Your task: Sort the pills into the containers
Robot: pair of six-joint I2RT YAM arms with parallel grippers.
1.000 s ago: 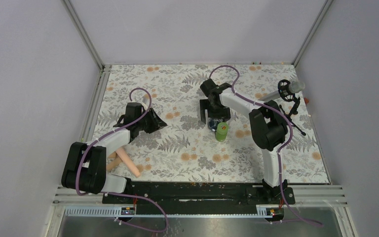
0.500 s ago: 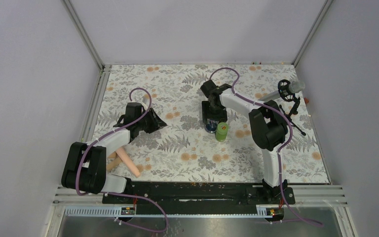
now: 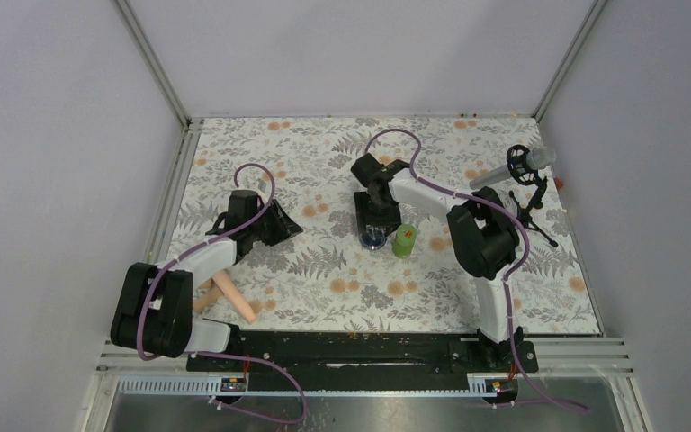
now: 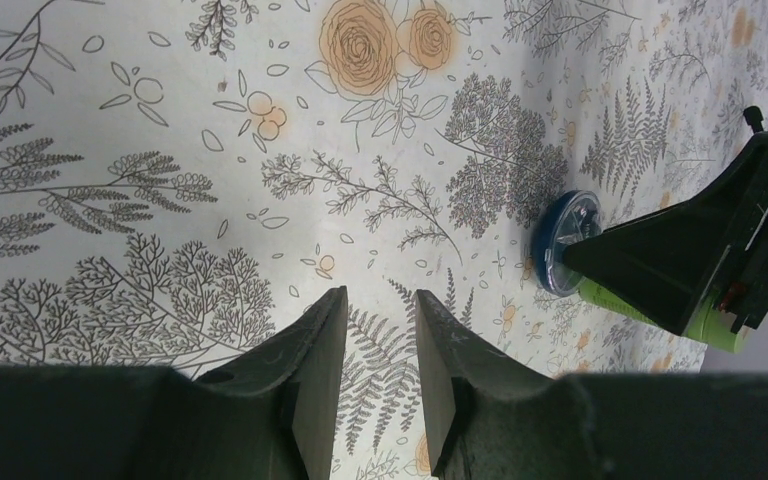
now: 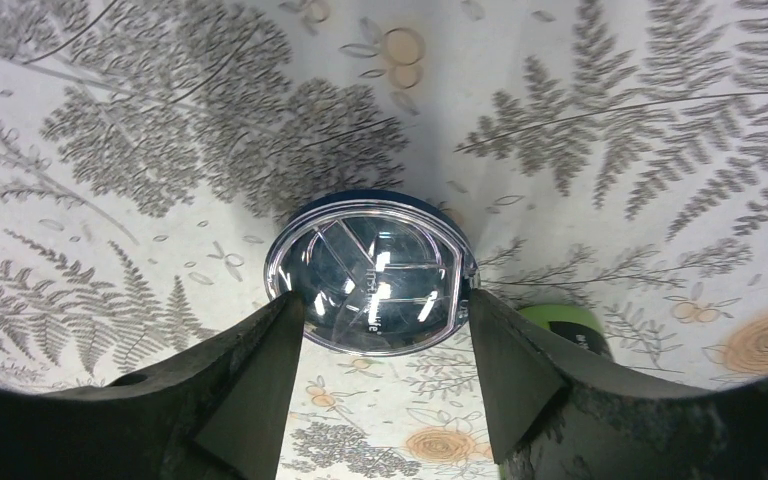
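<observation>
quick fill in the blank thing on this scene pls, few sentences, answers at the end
1. The right hand has one finger on each ____ of the dark-blue jar.
2. The upright bottle beside that jar is ____ in colour.
3. The left hand holds ____.
4. The peach-pink rods lie by the ____ arm's base.
Answers: side; green; nothing; left

Top view: fixed high behind the arm bases, tilted down and forward, far enough back to take in the whole floral surface [image 3: 342, 288] and both arms. Left wrist view: low and close over the surface, looking out past its own left hand [image 4: 380, 300] to the dark-blue jar [image 4: 563, 235] and green bottle [image 4: 712, 335], well off at right. Right wrist view: straight down through the right hand [image 5: 385, 300], very near that jar; jar and bottle show in all three.
</observation>
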